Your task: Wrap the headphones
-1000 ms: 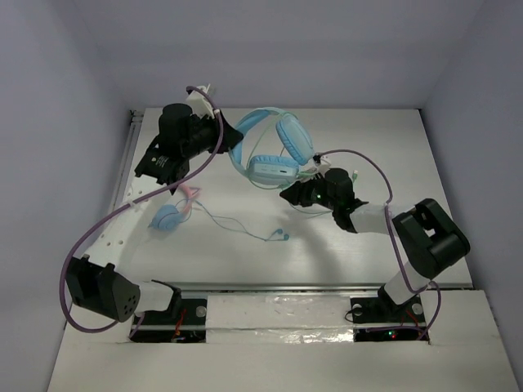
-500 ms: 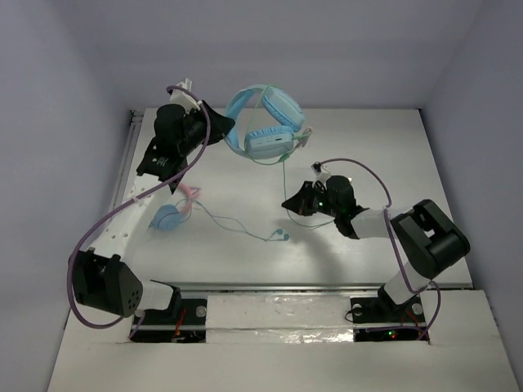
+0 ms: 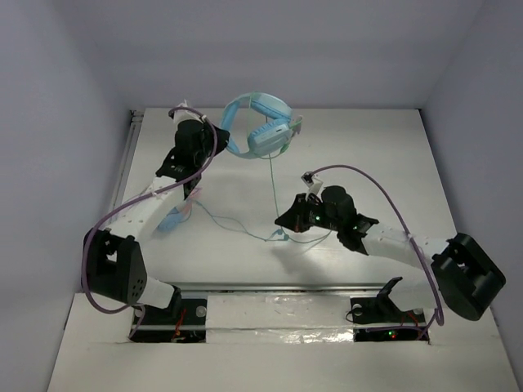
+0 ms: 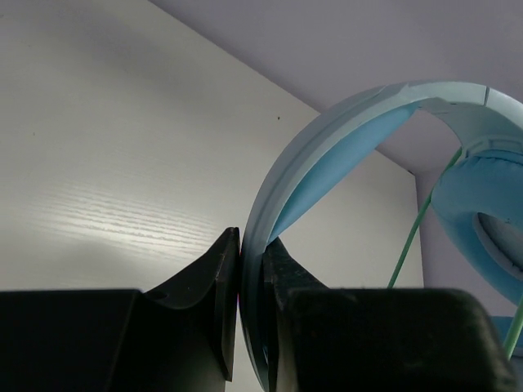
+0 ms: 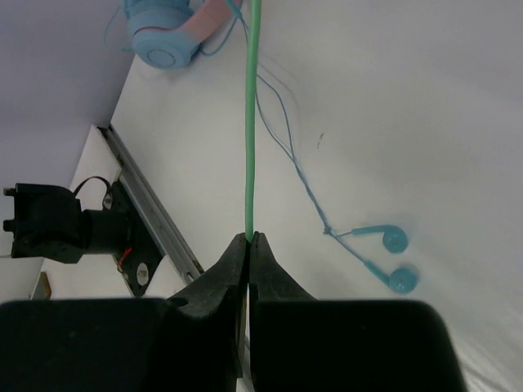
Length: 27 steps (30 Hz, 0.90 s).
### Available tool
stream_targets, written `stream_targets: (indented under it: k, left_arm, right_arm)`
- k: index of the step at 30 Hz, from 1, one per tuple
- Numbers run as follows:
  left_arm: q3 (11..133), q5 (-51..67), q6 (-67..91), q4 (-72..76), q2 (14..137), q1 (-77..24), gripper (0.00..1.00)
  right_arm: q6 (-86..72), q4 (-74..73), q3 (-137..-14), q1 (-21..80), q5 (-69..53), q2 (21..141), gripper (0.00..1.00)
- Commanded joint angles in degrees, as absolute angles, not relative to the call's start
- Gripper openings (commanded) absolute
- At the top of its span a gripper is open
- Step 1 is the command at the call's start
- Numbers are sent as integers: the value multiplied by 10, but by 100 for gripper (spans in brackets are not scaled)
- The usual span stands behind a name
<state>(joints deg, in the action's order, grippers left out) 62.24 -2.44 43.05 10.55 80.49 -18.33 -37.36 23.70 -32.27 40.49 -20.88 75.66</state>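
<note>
The light blue headphones (image 3: 260, 126) hang in the air over the far middle of the table, ear cups folded together. My left gripper (image 3: 219, 133) is shut on the headband (image 4: 310, 171), which runs between its fingers. The thin green cable (image 3: 272, 192) stretches taut from the ear cups down to my right gripper (image 3: 282, 220), which is shut on it; in the right wrist view the cable (image 5: 252, 114) runs straight out of the closed fingertips (image 5: 249, 239). An ear cup (image 4: 482, 212) shows at the right of the left wrist view.
Blue headphones with a pink headband (image 3: 173, 214) lie at the left under my left arm, also in the right wrist view (image 5: 176, 28). Small blue earbuds (image 5: 394, 257) on a thin wire lie on the table just below my right gripper. A metal rail (image 5: 147, 212) runs along the near edge.
My left gripper has lowered the headphones and carried them toward the back. My right gripper has moved toward the near edge with the cable, pulling it straight and taut.
</note>
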Motion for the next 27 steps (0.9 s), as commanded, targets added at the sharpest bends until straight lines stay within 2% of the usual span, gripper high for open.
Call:
stream_targets:
  k: [1, 8, 16, 19, 22, 23, 27]
  left_arm:
    - [632, -83, 471, 207, 803, -202, 0]
    - [627, -178, 422, 180, 830, -257, 0]
    - [585, -262, 376, 137, 827, -323, 0]
    - [560, -268, 374, 126, 814, -330, 0]
    - [546, -269, 372, 120, 799, -330, 0]
    - [546, -268, 371, 114, 794, -330, 0]
    - [550, -265, 368, 112, 787, -330, 0]
  right_arm:
    - [-353, 145, -352, 424, -181, 724, 0]
    - [-337, 31, -413, 438, -228, 684, 0]
    - [-366, 21, -448, 443, -295, 663, 0]
    - [-421, 105, -424, 443, -353, 643, 0]
    - [-514, 241, -393, 443, -440, 653, 3]
    - [-539, 328, -384, 443, -477, 662, 5]
    - [-613, 439, -363, 443, -511, 674, 9]
